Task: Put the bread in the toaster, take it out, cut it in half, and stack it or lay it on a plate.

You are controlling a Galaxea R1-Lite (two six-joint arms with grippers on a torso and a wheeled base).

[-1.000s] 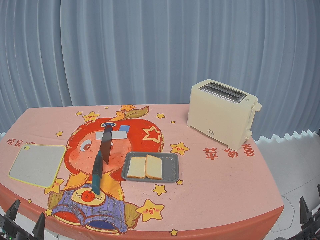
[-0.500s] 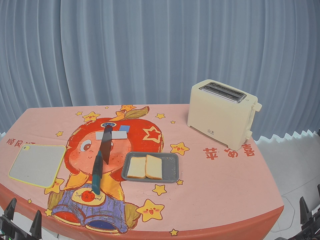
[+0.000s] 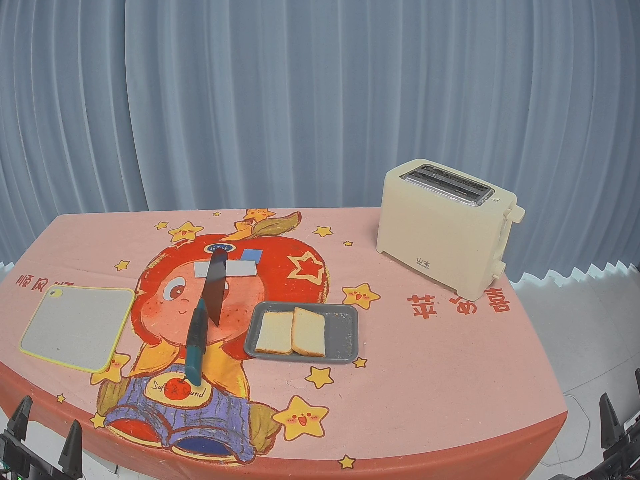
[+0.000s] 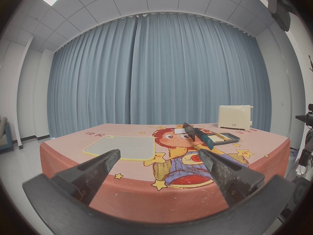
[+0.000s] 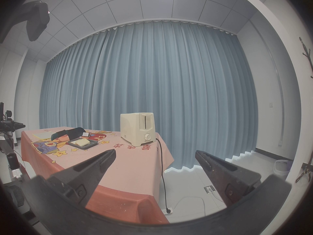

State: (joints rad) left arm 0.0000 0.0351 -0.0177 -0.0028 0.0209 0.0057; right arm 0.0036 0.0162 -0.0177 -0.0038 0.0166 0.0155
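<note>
The left gripper (image 4: 159, 154) is matte black, with two wedge-shaped fingers (image 4: 97, 170) that taper to blunt tips from a broad, curved dark mount. Their inner faces are rough and speckled with pale scuffs, and a small round screw sits near each root. The right gripper (image 5: 155, 154) is built alike, in dark grey.

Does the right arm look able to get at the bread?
Probably yes: the right tool is open, bare tablecloth lies between it and the bread, and the toaster stands farther back.
</note>
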